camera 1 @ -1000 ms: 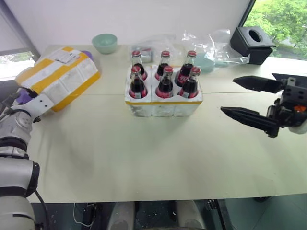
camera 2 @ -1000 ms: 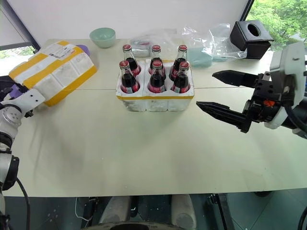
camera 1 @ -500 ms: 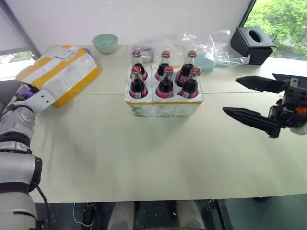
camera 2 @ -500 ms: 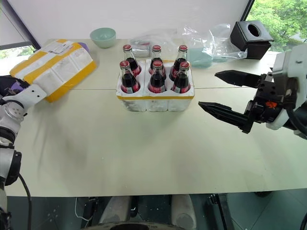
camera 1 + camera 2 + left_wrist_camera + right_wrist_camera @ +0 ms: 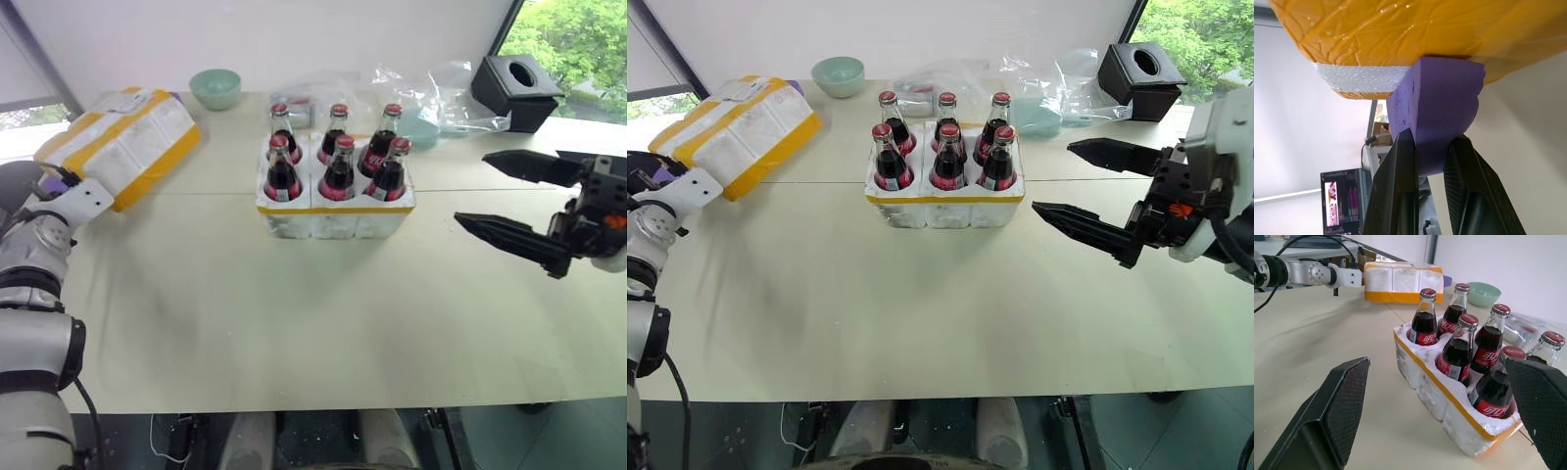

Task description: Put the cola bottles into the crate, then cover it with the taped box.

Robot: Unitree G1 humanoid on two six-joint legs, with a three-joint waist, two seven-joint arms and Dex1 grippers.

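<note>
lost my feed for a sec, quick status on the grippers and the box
Left gripper shut on purple tab under taped box. Right gripper open, hovering beside crate. Six cola bottles seated. Nothing blocking.

Bright daylight is pouring in from the window with green trees (image 5: 578, 39) at the right; the pale cream table (image 5: 294, 304) is carrying only soft, faint shadows; the wrist views are staying sharp.

Dark cola bottles (image 5: 337, 168) with red caps and labels, white crate (image 5: 333, 214) edged yellow, white taped box (image 5: 122, 144) banded yellow, mint bowl (image 5: 215, 86), purple block (image 5: 1437, 115)
</note>
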